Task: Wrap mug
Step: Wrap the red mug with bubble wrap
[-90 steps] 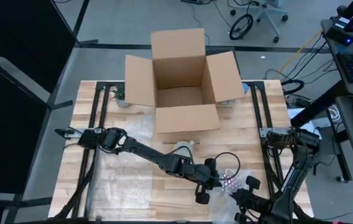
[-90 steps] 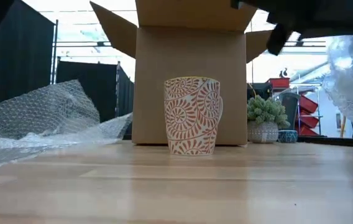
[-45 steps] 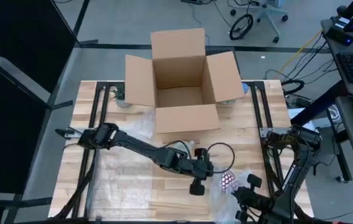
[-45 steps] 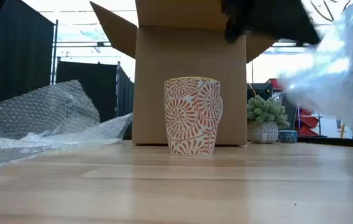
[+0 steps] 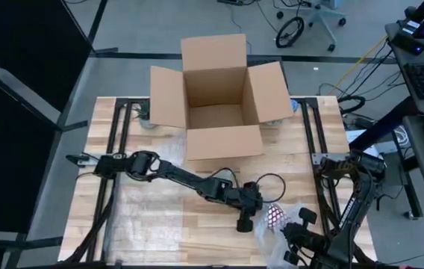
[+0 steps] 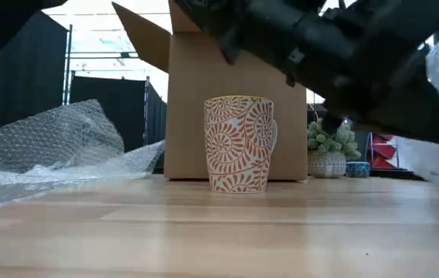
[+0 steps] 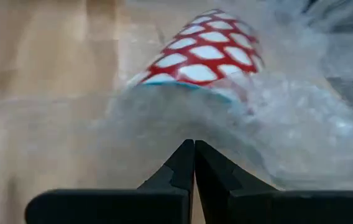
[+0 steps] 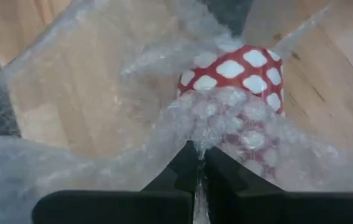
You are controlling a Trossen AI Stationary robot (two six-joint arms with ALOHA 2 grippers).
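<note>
Mid-wrap: my right gripper [image 8: 196,163] has its jaws pinched on the bubble wrap [image 8: 89,99] draped over the red-patterned mug [image 8: 238,71] just ahead, my left gripper [image 7: 194,163] jaws closed beside it; next, I judge, fold the sheet around.

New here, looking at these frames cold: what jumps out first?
Probably the big open cardboard box at the far middle of the table. Next, the left arm stretched across the table, its pincer near a red-and-white patterned mug lying in clear bubble wrap at the near right, where the right pincer pinches the wrap. In the low view, a second, swirl-patterned mug stands upright before the box.
</note>
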